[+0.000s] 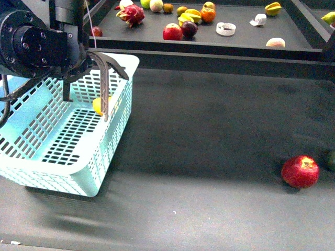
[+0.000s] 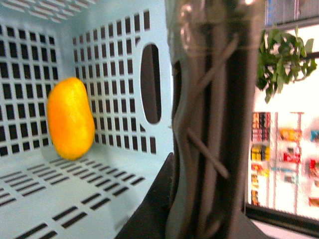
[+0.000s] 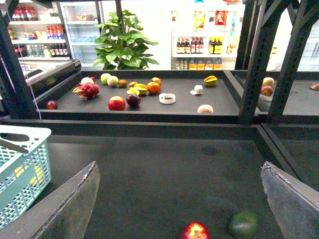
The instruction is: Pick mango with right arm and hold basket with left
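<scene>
The mango (image 1: 99,105) lies inside the pale blue slotted basket (image 1: 112,152) at the left of the dark table. In the left wrist view, the mango (image 2: 71,118) rests against the basket's far wall (image 2: 114,74). My left gripper (image 1: 108,90) is shut on the basket's brown handle, and its dark fingers (image 2: 209,149) fill the wrist view. The right gripper (image 3: 182,199) is open and empty above the table, with the basket (image 3: 22,164) off to one side. It does not show in the front view.
A red apple (image 1: 300,171) and a green fruit (image 3: 244,224) lie at the table's right. A raised rear shelf (image 1: 246,42) holds a dragon fruit (image 1: 131,14), apples, star fruits (image 1: 272,8) and a white ring (image 1: 226,28). Dark posts (image 3: 259,59) stand beside it.
</scene>
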`<control>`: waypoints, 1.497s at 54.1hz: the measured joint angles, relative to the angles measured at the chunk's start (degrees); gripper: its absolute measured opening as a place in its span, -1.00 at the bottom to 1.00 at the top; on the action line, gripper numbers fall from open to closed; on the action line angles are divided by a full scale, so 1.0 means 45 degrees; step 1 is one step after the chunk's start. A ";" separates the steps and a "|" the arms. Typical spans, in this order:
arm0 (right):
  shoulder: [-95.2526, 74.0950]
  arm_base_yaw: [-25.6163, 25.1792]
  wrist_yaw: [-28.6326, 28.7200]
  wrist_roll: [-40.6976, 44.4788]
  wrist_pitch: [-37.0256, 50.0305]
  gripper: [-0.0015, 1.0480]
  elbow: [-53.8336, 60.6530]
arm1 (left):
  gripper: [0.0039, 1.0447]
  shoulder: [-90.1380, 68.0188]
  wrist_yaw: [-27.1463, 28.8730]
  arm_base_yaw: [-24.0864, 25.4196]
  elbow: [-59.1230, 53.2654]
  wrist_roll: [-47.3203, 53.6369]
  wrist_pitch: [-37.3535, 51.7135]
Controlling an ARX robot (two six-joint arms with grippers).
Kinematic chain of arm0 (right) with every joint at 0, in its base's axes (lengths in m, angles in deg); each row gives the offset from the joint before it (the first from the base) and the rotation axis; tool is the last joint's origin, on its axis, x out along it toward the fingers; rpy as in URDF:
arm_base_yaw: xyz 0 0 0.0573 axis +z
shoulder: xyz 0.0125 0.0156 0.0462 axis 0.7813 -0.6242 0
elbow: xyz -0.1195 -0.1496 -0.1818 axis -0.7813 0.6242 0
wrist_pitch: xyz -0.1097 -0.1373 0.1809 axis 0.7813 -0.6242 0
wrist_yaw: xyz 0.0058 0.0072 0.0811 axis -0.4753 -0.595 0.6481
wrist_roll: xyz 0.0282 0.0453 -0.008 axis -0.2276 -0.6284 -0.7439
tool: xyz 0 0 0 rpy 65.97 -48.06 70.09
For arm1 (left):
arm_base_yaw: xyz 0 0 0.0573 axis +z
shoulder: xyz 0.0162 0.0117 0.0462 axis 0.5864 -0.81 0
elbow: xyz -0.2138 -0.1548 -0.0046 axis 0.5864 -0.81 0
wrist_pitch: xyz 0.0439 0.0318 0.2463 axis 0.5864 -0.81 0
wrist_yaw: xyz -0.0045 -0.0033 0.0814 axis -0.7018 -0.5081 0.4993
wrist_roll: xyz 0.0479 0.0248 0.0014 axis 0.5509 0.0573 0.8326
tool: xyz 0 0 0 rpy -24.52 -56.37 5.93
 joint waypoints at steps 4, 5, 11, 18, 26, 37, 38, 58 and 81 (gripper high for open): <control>0.0000 0.0000 0.0000 0.0000 0.0000 0.84 0.0000 | -0.61 -0.0272 -0.0520 0.0165 0.0427 0.0044 -0.0097; 0.0000 0.0000 0.0000 0.0005 0.0000 0.84 0.0000 | -0.54 -0.0287 -0.0520 0.0189 0.0442 0.0053 -0.0155; 0.0000 0.0000 0.0000 0.0000 0.0000 0.84 0.0000 | -0.19 -0.0243 -0.0369 0.0253 0.0087 0.0262 -0.0112; 0.0000 0.0000 0.0000 0.0005 0.0000 0.84 0.0000 | 0.29 0.0457 -0.0117 0.0204 -0.1205 0.0554 0.0257; 0.0000 0.0000 0.0000 0.0000 0.0000 0.84 0.0000 | 0.85 0.1962 0.0418 0.0058 -0.3123 0.1481 0.0913; 0.0000 0.0000 0.0000 0.0000 0.0000 0.84 0.0000 | 0.85 0.4901 0.0860 -0.0053 -0.6154 0.3648 0.2016; 0.0000 0.0000 0.0000 0.0005 0.0000 0.84 0.0000 | 0.85 0.5129 0.0908 -0.0063 -0.6397 0.3823 0.2108; 0.0000 0.0000 0.0000 0.0000 0.0000 0.84 0.0000 | 0.85 1.3012 0.2895 -0.0219 -1.2949 0.5634 0.1880; 0.0000 0.0000 0.0000 0.0005 0.0000 0.84 0.0000 | 0.76 1.6854 0.2992 -0.0685 -1.4518 0.6679 0.0155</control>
